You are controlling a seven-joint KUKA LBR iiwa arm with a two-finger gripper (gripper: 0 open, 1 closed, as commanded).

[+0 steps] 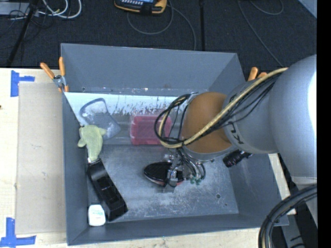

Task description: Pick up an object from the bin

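The KUKA arm (pixel 289 112), its orange wrist cover (pixel 207 123) wrapped in looped black and yellow cables (pixel 223 113), reaches into the grey metal bin (pixel 150 66) from 3 o'clock. Its gripper (pixel 176 175) is lowered to the floor near the bin's centre. The gripper sits against the 3 o'clock end of a black oval thing (pixel 156 172) lying flat on the floor, and a touch of red shows where the 2 meet. Whether the gripper is apart, together or clamped on the black oval thing cannot be told, as the wrist hides it. A pink rectangular block (pixel 144 130) lies toward 11 o'clock of the gripper, at the foot of the back wall. Farther toward 9 o'clock are a pale green soft thing (pixel 92 139) and a clear plastic piece (pixel 97 111). At 7 o'clock lies a long black device (pixel 107 189), with a white cap (pixel 96 215) at its near end.
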